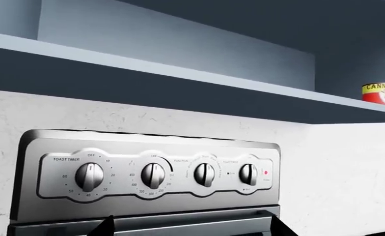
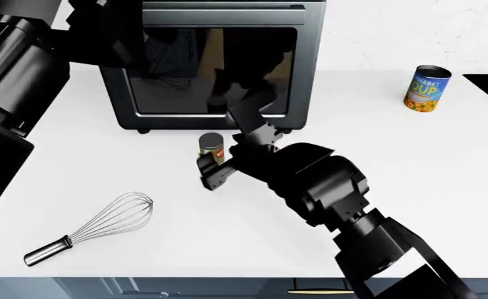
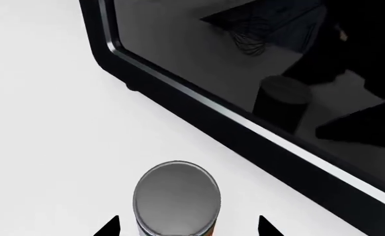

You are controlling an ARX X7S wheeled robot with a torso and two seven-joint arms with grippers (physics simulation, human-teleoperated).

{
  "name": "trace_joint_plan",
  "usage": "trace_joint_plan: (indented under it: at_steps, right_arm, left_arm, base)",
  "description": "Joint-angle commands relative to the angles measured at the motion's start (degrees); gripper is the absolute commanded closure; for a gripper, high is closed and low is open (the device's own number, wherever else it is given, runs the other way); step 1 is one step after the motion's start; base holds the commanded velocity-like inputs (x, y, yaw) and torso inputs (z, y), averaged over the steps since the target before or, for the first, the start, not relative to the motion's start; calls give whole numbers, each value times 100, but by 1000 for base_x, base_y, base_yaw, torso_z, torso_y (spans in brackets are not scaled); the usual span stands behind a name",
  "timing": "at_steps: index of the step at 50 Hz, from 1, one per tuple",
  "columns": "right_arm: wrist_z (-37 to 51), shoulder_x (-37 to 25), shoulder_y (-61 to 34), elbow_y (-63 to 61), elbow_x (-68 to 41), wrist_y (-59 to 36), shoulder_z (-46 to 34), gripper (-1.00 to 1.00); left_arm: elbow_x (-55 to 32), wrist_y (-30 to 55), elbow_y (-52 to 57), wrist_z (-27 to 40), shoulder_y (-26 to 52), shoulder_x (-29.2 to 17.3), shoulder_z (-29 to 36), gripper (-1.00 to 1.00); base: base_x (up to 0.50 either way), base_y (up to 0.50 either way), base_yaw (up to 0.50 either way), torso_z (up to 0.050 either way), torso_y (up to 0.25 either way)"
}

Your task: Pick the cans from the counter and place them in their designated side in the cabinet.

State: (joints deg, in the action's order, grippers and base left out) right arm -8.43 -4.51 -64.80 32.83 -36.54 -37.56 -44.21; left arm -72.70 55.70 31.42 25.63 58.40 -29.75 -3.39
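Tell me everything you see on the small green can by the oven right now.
The small green can stands upright on the white counter, just in front of the toaster oven door. It is a short tin with a plain grey metal lid, a green label and a red spot. The right hand is open around it, a fingertip on each side; contact is unclear.

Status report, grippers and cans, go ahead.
Right gripper open, straddling green can. Left gripper open, raised. Blue can on counter. Toaster oven close behind.

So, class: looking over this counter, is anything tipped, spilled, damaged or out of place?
Nothing stands out. The green can and blue-and-yellow can stand upright on the counter; the whisk lies flat, nothing spilled.
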Motion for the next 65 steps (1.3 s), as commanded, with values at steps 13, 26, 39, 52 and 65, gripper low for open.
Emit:
trace_joint_plan:
  at_steps: [13,26,39,52,65]
  right_arm:
    - [-278,317,-107,716,37,766,-201,100]
    - [-220,204,-70,579,-14,692,-408,100]
    - [138,-191,-79,-660,-357,145,-316,100]
    - [651,-745,-235,-2197,-1010,-849,-18,100]
    - [1304,-1256,-121,-3373,-1667,-1456,478,100]
  left_arm:
    - [-17,-56,-10,7,-40,-71,-7,-100]
    - [-21,-101,7,18,-88,-84,-7,-100]
    - [-13,-144,-4,8,-111,-103,-1,-100]
    - [23,-181,-38,-30,-57,-114,44,-100]
    - [-90,-126,10,103,43,-108,94,-100]
  base:
    - [0,0,0,0,0]
    - [0,0,0,0,0]
    - [0,0,0,0,0]
    - [0,0,0,0,0]
    - [-239,-109,0,0,0]
